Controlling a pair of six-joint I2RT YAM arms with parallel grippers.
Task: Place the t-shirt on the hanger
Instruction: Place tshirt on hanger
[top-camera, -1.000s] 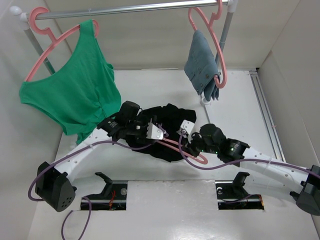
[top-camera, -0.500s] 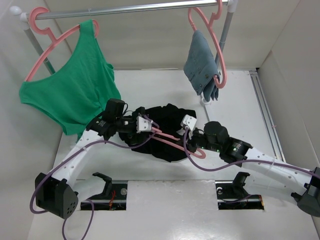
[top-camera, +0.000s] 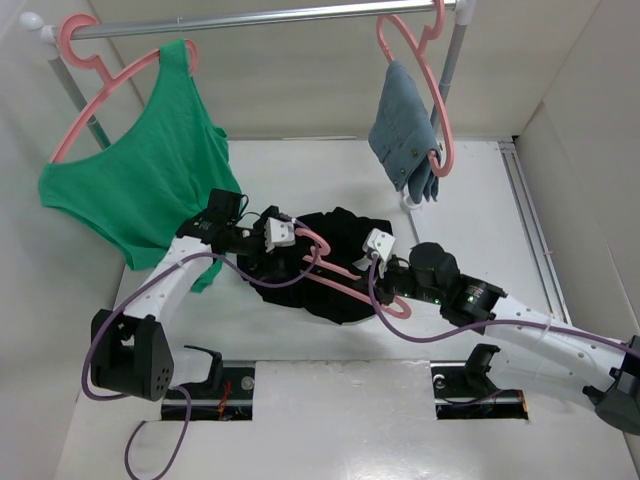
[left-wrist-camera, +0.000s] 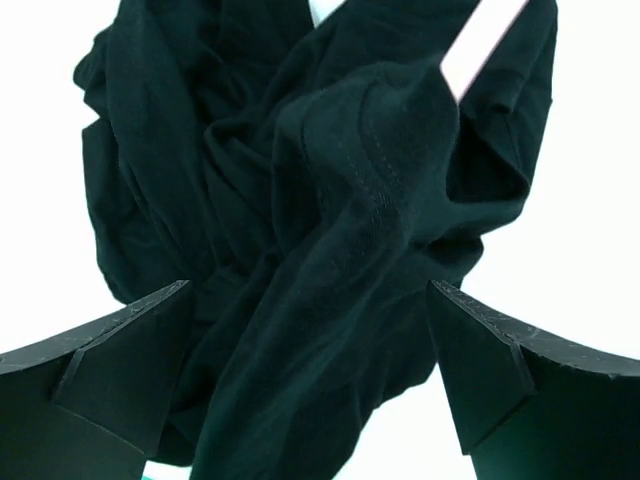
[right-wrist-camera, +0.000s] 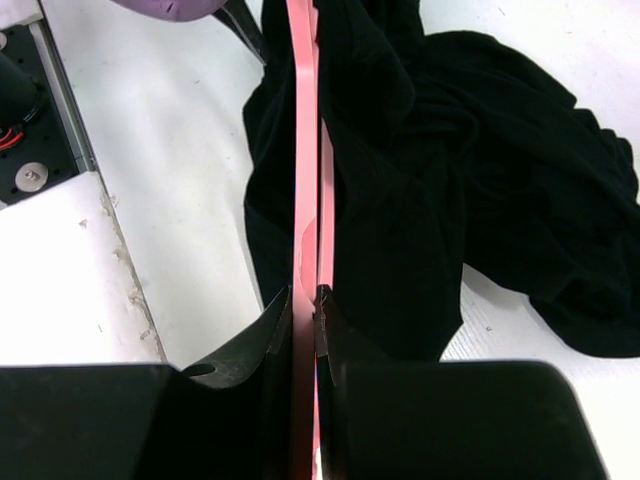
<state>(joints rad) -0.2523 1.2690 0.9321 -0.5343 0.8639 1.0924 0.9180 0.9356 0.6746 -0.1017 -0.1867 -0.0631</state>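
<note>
- The t-shirt (top-camera: 335, 290) lies crumpled in a black heap at the middle of the bench (top-camera: 330, 170), between the two arms.
- The hanger (top-camera: 345, 276) lies across the heap. Its long axis runs from far left, where one curved end rises beside the left arm's tip, to near right under the right wrist.
- The right fingers (top-camera: 378, 243) are clamped on the hanger partway along it. The right wrist view shows them pressed together on the pink strip (right-wrist-camera: 303, 150), with the shirt (right-wrist-camera: 450, 180) heaped on the right of it.
- The left fingers (top-camera: 278, 232) stand wide apart and hold nothing, at the far left edge of the heap.
- In the left wrist view a thick stitched fold of the shirt (left-wrist-camera: 380, 170) sits straight ahead between the spread fingers (left-wrist-camera: 120, 345), with a bit of hanger (left-wrist-camera: 490, 30) beyond it at the upper right.
- The free left arm is the nearer one to that fold. The next grasp probably reaches straight forward onto it.
- Only the top view shows the hanger's whole diagonal. Only the wrist views show the stitched fold and the clamp up close.
</note>
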